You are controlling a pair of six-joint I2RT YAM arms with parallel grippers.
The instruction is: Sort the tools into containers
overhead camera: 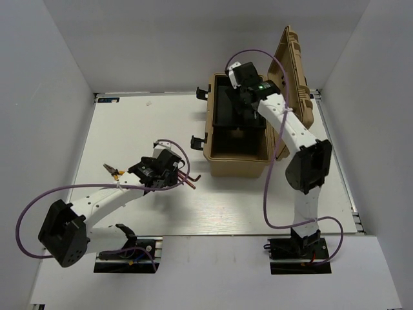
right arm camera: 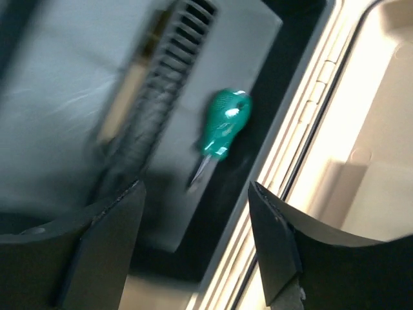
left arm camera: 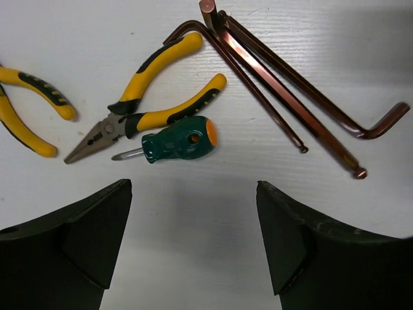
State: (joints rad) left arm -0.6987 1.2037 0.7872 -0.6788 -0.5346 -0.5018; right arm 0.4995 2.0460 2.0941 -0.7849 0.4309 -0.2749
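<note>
Green screwdriver (left arm camera: 174,141) on surface (left arm camera: 84,39): light, stiff, prob. rolls; grab fat handle. Left gripper (left arm camera: 193,216) wide, empty; right gripper (right arm camera: 193,223) wide, nothing btw jaws.

At the left edge of the left wrist view a second pair of pliers (left arm camera: 29,106) is cut off: only two yellow handles show, the nose out of frame. The hex keys (left arm camera: 290,97) run off the top edge at upper centre.

In the top view the left pincer (overhead camera: 158,169) covers most of the tools (overhead camera: 115,172) — only some of the pliers pokes out on the left and the hex keys on the right. The right pincer (overhead camera: 247,110) sits inside the toolbox (overhead camera: 235,165) at upper centre, its jaws unreadable there.

The right wrist view is smeared — the green screwdriver (right arm camera: 222,129) has soft edges and a dim tip, and the tray (right arm camera: 58,97) beneath it is streaked.
</note>
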